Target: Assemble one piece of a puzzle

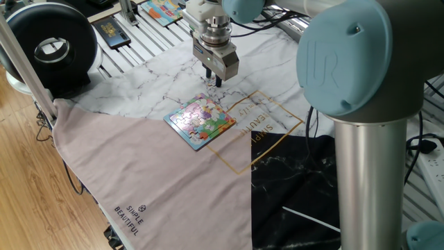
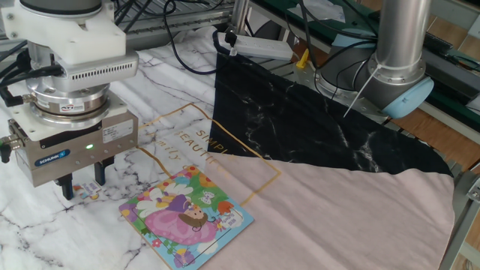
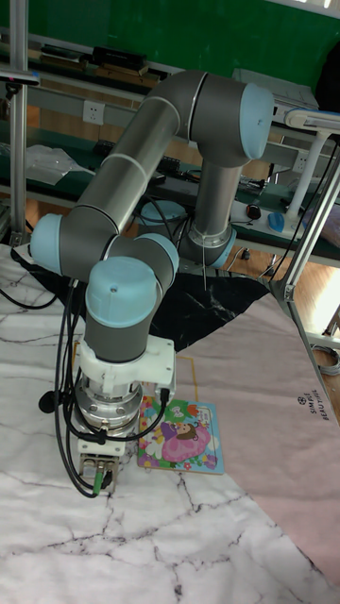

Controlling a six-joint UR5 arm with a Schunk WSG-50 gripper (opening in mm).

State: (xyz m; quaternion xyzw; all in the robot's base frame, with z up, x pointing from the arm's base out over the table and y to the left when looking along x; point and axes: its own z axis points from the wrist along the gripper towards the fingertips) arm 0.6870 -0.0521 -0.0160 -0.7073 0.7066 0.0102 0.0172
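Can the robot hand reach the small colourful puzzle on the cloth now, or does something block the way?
Probably yes. The hand hangs low over the marble cloth just beside the puzzle, near one of its corners. Nothing stands between them, and the puzzle lies flat with its top uncovered. Whether the hand holds a piece, I cannot tell.

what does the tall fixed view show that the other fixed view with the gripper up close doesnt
Only the tall fixed view shows the whole bent arm and the green wall behind. Only the close fixed view shows the gripper's dark fingertips, a small piece on the cloth below them, and the gold lettering. Both show the puzzle flat beside the gripper, and the black cloth.
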